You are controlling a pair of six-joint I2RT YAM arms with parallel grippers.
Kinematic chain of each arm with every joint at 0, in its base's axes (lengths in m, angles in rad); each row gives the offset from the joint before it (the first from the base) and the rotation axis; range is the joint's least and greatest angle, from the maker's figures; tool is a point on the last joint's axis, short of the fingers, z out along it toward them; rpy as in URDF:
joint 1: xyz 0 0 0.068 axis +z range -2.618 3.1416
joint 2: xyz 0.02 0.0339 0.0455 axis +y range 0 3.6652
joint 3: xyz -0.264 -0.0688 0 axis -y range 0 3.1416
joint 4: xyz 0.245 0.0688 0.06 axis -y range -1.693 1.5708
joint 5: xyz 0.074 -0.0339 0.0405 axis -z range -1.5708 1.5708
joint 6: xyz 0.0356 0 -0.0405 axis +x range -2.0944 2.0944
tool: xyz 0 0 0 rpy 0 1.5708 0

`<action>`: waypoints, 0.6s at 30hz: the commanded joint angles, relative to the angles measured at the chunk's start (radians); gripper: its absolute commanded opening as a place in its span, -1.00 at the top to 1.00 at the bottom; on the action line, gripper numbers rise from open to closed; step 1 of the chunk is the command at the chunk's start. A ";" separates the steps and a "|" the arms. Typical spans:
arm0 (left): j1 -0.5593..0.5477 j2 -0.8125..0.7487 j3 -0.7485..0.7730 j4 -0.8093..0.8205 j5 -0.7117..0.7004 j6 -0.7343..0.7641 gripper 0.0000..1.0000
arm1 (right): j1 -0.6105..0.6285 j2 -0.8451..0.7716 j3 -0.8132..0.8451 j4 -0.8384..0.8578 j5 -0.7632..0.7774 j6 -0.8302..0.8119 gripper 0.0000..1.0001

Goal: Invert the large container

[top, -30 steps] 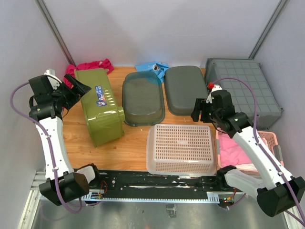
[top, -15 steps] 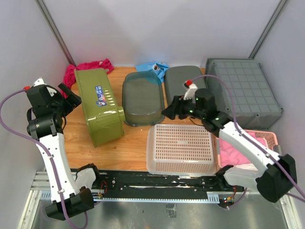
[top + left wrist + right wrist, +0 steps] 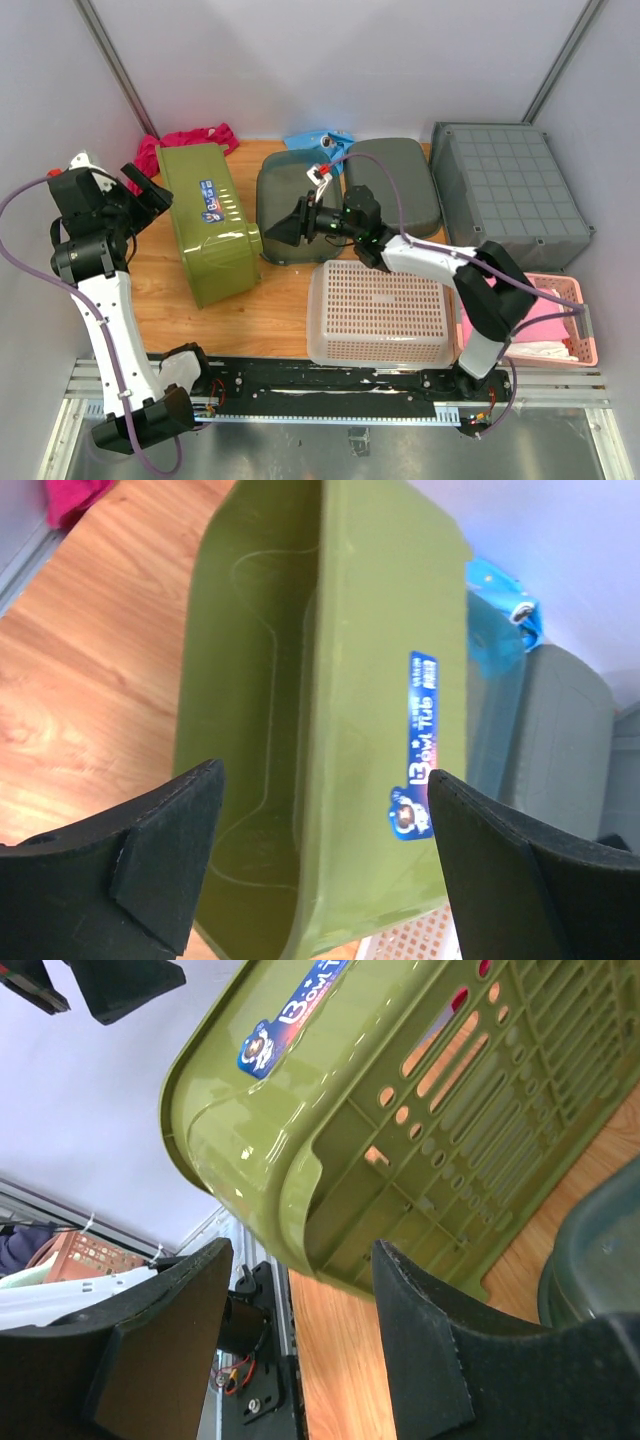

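Note:
The large container [image 3: 210,225] is an olive-green tub with a blue label, lying on its side at the left of the wooden table. My left gripper [image 3: 147,195] hovers open just left of its far end. In the left wrist view the tub [image 3: 340,680] shows its outer side with the label between the open gripper [image 3: 325,780]. My right gripper [image 3: 287,228] reaches left across a dark green basin [image 3: 300,205] and stands open beside the tub's perforated base. In the right wrist view the gripper [image 3: 300,1250] frames the lower corner of the container [image 3: 400,1080] without touching it.
A grey basin [image 3: 390,185] lies bottom-up beside the dark green one. A grey crate [image 3: 510,190] fills the back right. A white perforated basket [image 3: 380,310] sits bottom-up at the front, with a pink basket [image 3: 565,325] to its right. Pink cloth [image 3: 185,140] and blue cloth [image 3: 320,140] lie at the back.
My right arm has swung from the right side leftwards over the basins to the green tub, its jaws narrowing a little. The left gripper has drawn back slightly from the tub.

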 commanded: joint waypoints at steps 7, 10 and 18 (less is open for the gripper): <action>-0.007 0.022 0.059 0.061 0.117 -0.009 -0.73 | 0.062 0.164 0.166 0.140 -0.089 0.050 -0.19; -0.012 0.021 0.055 0.064 0.119 -0.009 -0.74 | 0.071 0.179 0.175 0.144 -0.099 0.058 -0.09; -0.019 0.015 0.045 0.091 0.136 -0.029 -0.73 | 0.078 0.157 0.167 0.099 -0.105 0.042 0.63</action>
